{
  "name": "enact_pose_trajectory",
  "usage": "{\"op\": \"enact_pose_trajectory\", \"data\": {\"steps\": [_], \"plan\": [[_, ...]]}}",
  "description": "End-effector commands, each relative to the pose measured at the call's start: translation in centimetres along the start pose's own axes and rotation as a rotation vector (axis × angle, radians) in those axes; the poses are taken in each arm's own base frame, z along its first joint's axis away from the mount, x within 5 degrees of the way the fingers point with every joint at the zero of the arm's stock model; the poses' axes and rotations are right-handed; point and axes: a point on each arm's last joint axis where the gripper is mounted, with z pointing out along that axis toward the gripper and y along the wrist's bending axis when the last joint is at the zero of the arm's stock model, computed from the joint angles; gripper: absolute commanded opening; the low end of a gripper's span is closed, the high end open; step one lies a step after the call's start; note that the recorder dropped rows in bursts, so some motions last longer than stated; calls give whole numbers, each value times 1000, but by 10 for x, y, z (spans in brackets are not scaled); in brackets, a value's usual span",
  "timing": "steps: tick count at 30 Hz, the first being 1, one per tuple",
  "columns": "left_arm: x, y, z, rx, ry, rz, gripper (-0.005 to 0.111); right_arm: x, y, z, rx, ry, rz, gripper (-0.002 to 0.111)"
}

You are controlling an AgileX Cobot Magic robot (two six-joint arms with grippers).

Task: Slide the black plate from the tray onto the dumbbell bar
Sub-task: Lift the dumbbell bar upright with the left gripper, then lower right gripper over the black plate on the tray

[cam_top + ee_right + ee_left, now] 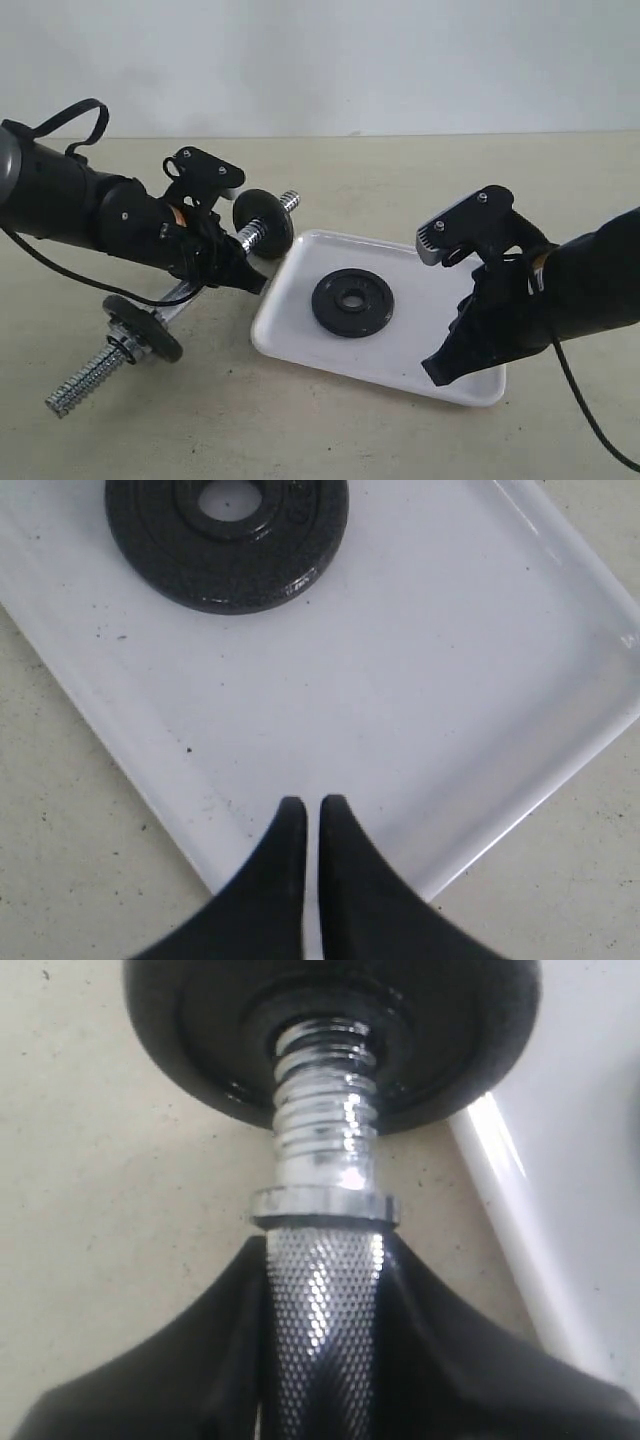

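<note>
While round black plate [325,300] lies in white rectangular tray [420,300], nothing touches it.
Left gripper [322,1260] clamps chrome dumbbell bar [322,1160] at knurled middle — right gripper [310,815] closed, empty, over tray.

L arm [70,200] comes in from the left edge, low, stretched toward centre, wrist tipped down. L tool [232,268] is clamped on the dumbbell bar [322,1300] — fingers [225,1350] on either side of the knurled mid section, tips just short of the collar. R arm [590,285] enters from the right edge, wrist bent so the R tool [448,362] points down and to the left. Its fingers [285,850] sit nearly together — only a thin slit btwn them, nothing gripped.
</note>
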Motion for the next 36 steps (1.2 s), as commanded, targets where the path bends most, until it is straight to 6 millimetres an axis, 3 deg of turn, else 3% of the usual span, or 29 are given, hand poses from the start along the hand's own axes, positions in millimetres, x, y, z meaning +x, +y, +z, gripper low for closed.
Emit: {"op": "enact_pose_trajectory", "data": {"steps": [1,9,21,27,36], "plan": [[-14,16,-20,-31,-67,-50,4,0,1,0,2,-10,-10,0],[-33,26,-61,-54,-146,-56,4,-7,-1,-1,15,-88,-10,0],[-43,26,-96,-58,-178,-12,4,-20,-3,-3,39,-233,-10,0],[-51,26,-126,-65,-234,-10,4,-25,-3,-4,24,-151,0,0],[-48,24,-141,-49,-189,-6,4,-80,-11,-22,-26,103,-62,0]]}}
